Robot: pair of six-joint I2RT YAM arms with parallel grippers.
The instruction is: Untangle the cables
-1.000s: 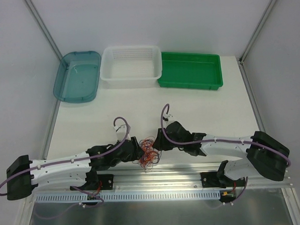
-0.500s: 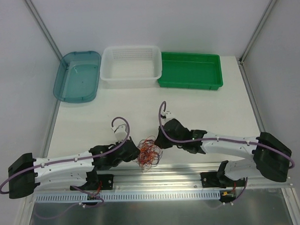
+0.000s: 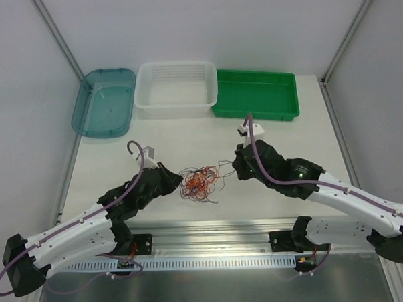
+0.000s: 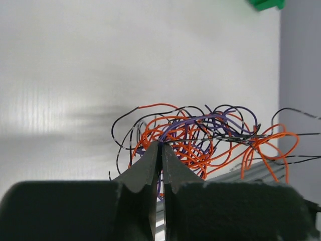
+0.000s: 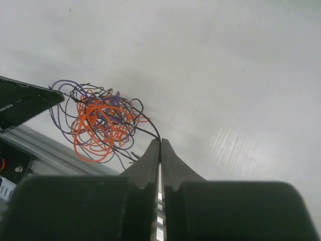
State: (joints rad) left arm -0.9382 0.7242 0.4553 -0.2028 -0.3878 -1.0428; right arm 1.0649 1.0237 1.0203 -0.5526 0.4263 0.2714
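Observation:
The cables (image 3: 200,182) are a curly knot of thin orange, black and purple wires hanging just above the white table between my two grippers. My left gripper (image 3: 179,183) is shut on a purple wire at the knot's left side; its fingertips (image 4: 161,145) pinch that wire, with the tangle (image 4: 200,138) spreading beyond. My right gripper (image 3: 234,164) is shut on a black wire that runs taut from the knot (image 5: 98,123) to its closed tips (image 5: 160,140). The left gripper's finger (image 5: 25,105) shows at the left edge of the right wrist view.
A teal tray (image 3: 104,102), a white basket (image 3: 177,89) and a green tray (image 3: 255,95) line the table's far edge. An aluminium rail (image 3: 211,225) runs along the near edge just below the tangle. White walls close in the left and right sides.
Both grippers have shut on wires and moved away from the near rail toward the table's middle, pulling apart. The tangle went with them and has spread wider.

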